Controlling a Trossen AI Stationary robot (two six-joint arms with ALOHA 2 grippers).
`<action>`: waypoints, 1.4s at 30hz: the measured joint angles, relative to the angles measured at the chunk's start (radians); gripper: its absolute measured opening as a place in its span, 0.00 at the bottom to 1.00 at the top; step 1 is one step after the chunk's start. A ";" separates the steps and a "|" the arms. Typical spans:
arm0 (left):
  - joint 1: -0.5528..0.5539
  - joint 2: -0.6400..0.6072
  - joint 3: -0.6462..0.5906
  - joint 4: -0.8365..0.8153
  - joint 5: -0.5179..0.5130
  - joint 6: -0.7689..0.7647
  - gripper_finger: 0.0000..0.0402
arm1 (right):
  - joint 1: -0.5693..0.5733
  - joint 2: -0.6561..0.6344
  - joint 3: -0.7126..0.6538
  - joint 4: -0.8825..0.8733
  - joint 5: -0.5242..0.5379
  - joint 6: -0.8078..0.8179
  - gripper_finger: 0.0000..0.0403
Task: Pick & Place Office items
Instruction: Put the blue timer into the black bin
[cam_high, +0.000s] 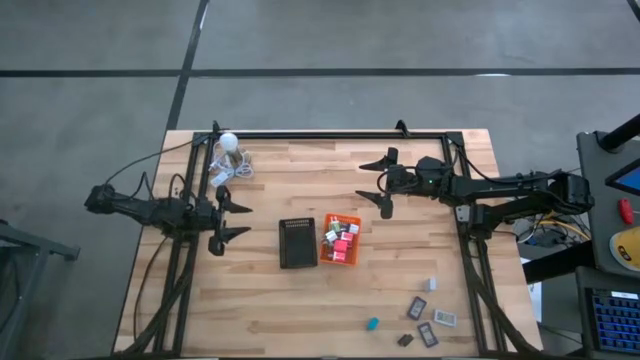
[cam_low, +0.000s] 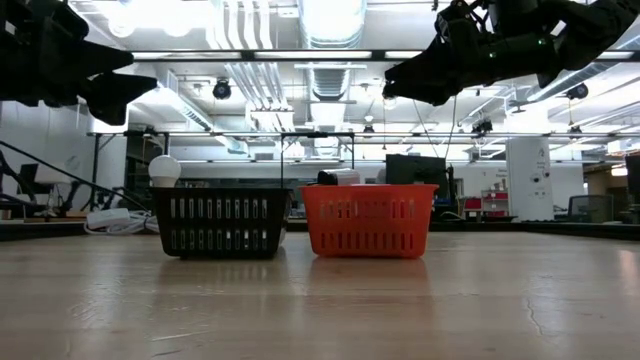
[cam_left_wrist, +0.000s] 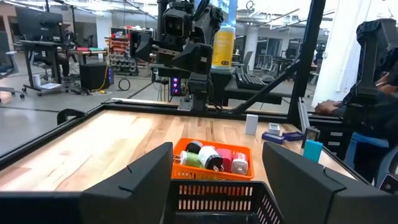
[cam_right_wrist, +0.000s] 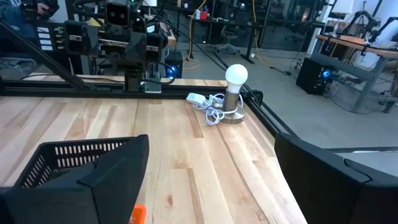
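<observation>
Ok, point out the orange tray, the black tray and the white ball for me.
orange tray (cam_low: 370, 222), low view, front slotted wall.
black tray (cam_high: 297, 243), high view, its floor.
white ball (cam_right_wrist: 236, 75), right wrist view, the round top.

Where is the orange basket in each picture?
High view: the orange basket sits mid-table, right of the black basket.
Low view: centre, right of the black basket.
Left wrist view: lower middle, behind the black one.
Right wrist view: only an orange sliver at the bottom edge.
Shared landmark: the black basket.
</observation>
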 joint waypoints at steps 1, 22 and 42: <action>0.000 0.000 0.000 0.000 0.000 0.000 0.63 | 0.000 0.000 0.000 0.000 0.000 0.000 0.86; 0.000 0.000 0.000 -0.002 0.000 0.000 0.63 | 0.002 0.000 0.000 -0.007 -0.028 0.468 0.86; 0.000 0.000 0.000 -0.003 0.000 0.001 0.63 | 0.002 0.001 0.000 0.049 0.015 0.468 0.87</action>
